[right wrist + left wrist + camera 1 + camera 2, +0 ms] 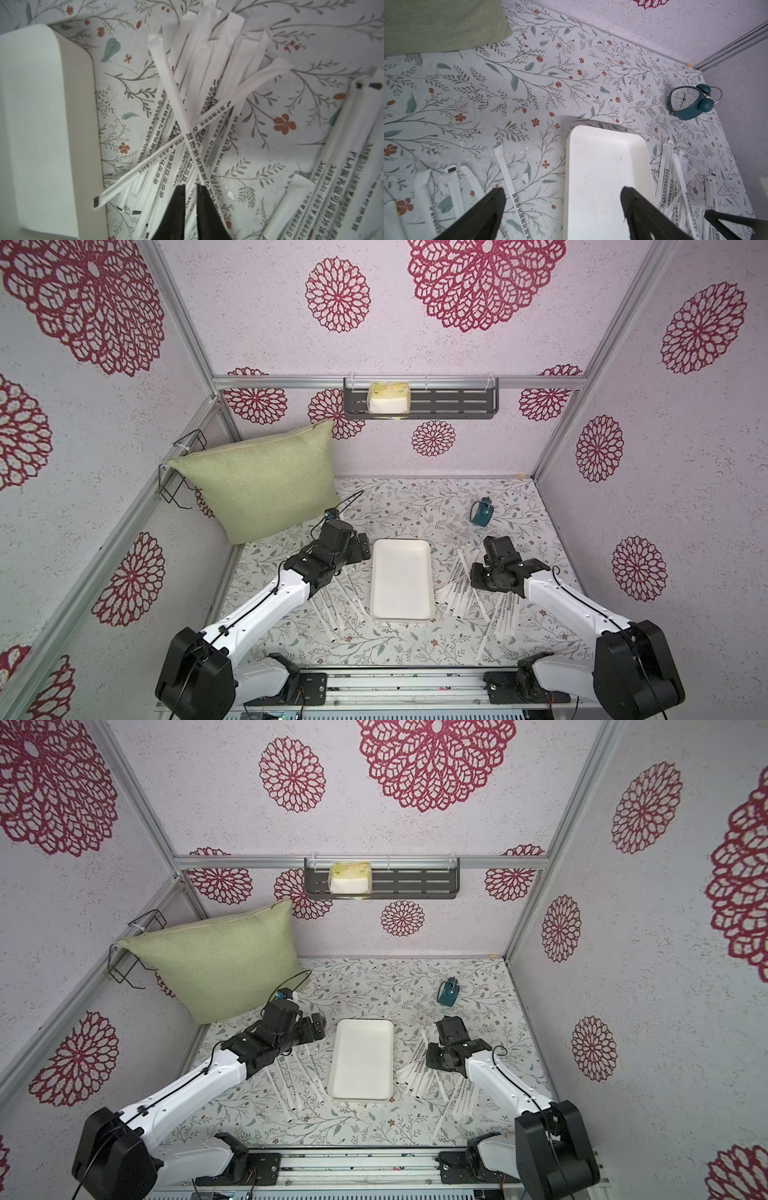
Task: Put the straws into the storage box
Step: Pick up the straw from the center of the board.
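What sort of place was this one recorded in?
Probably a staged robot test booth dressed like a home: bare aluminium frame rails edge red-flowered wallpaper panels, with a square green fabric cushion and a teal twin-bell alarm clock as props.

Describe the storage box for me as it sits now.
The storage box is a shallow white rectangular tray with rounded corners and a low rim, smooth, plastic-looking. It lies flat and empty on the floral tabletop, the straws scattered on either side. One straw tip reaches its wall.
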Controlling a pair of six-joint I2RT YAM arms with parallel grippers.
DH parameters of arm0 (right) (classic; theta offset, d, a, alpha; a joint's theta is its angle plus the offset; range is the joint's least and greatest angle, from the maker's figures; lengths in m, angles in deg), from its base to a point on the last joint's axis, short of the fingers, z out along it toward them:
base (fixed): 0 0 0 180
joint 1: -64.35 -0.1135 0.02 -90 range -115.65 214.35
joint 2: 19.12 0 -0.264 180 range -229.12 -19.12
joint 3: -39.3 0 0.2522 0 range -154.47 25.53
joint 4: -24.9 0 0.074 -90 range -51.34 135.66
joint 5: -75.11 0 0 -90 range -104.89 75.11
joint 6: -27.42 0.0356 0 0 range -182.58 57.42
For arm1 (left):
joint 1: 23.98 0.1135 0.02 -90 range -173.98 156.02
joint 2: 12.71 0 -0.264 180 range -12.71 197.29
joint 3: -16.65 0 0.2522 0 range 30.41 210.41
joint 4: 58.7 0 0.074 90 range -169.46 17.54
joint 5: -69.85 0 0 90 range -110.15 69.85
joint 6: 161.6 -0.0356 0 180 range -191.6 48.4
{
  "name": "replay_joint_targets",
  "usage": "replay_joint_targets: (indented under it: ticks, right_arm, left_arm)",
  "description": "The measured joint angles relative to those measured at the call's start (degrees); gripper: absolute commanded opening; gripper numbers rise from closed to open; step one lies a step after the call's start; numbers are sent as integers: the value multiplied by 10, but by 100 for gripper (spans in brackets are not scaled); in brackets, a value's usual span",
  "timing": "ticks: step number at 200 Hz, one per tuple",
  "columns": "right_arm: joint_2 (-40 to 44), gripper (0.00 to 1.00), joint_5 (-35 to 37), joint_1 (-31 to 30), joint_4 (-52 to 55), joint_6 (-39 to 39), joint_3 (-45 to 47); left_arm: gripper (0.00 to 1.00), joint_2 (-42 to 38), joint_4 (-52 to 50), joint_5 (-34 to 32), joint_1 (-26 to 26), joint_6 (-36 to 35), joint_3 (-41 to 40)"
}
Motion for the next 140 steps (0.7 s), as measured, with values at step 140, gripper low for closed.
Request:
replay_joint_targets:
  ticks: [140]
  right_arm:
    - [-87,27,40,0,-41,-49,0]
  left_arm:
    - [82,25,70,79,14,14,-33]
